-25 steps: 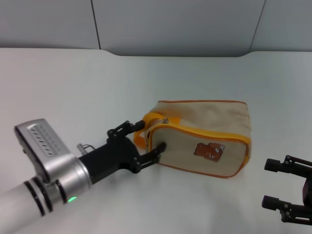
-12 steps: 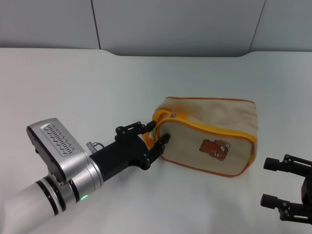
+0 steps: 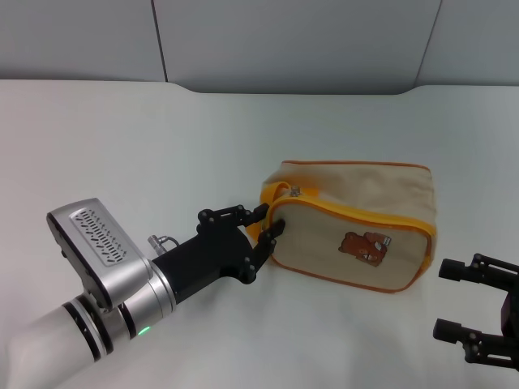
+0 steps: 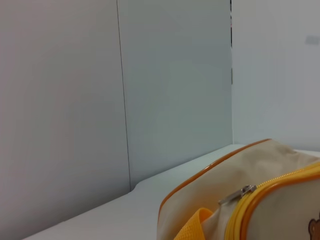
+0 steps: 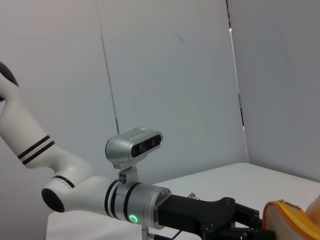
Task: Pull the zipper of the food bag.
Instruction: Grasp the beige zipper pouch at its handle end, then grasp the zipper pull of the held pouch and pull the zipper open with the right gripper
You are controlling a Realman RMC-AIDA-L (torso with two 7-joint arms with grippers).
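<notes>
Black fingers of the left gripper (image 3: 263, 231) are pressing against the near left end of the food bag (image 3: 357, 223), one fingertip (image 3: 276, 228) touching the bag's front face just below the orange-yellow piping. They are set a little apart around that corner, and I cannot tell whether they are pinching anything between them. Behind the gripper, the silver wrist camera housing (image 3: 93, 247) and the white arm are reaching in from the lower left.

Just above the fingers, the orange loop handle (image 3: 272, 194) is curving round the end of the bag, and the small silver zipper (image 3: 296, 192) is sitting on the track right beside it, at the left end; the wrist view shows the zipper (image 4: 239, 193) lying flat on the fabric. A brown bear picture (image 3: 365, 245) is showing on the front face. The bag is lying on the white table (image 3: 162, 138), right of centre.

Well apart at the lower right, the right gripper (image 3: 474, 312) is waiting with its fingers spread wide, holding nothing.
</notes>
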